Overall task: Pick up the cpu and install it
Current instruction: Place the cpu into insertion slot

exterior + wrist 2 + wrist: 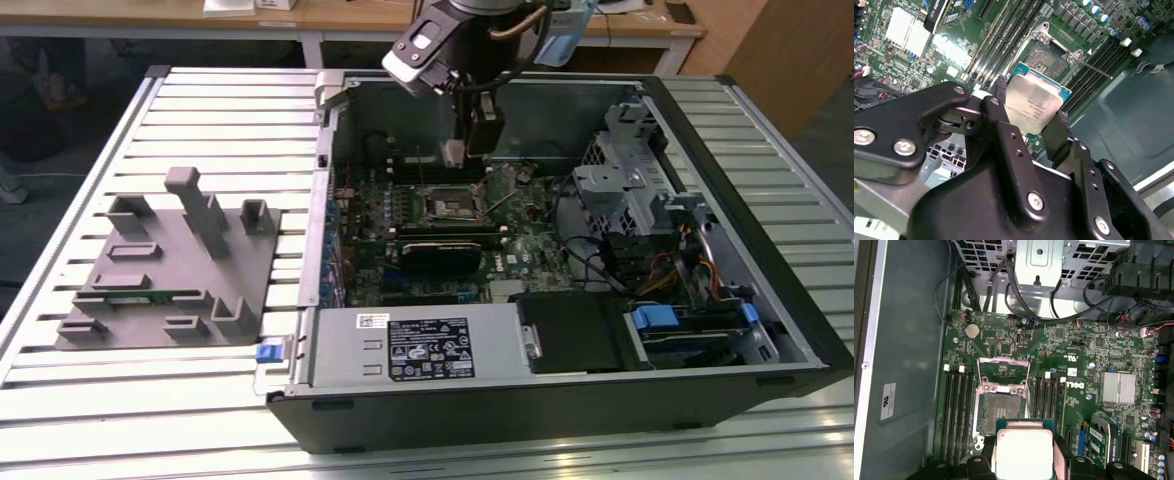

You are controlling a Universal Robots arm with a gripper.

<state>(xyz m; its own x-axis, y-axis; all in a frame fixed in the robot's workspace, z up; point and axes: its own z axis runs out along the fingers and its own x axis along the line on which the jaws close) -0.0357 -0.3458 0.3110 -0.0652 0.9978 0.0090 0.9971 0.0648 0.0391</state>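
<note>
Tool (1031,103) grips cpu (1024,451) edges, above open socket (1002,412).

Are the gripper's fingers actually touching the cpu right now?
Touching. In the second wrist view the gripper holds the cpu: its fingers press against opposite edges, with no gap visible on either side.

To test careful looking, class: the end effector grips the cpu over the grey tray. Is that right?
No. The place is wrong: the end effector grips the cpu over the motherboard, as the first wrist view shows.
</note>
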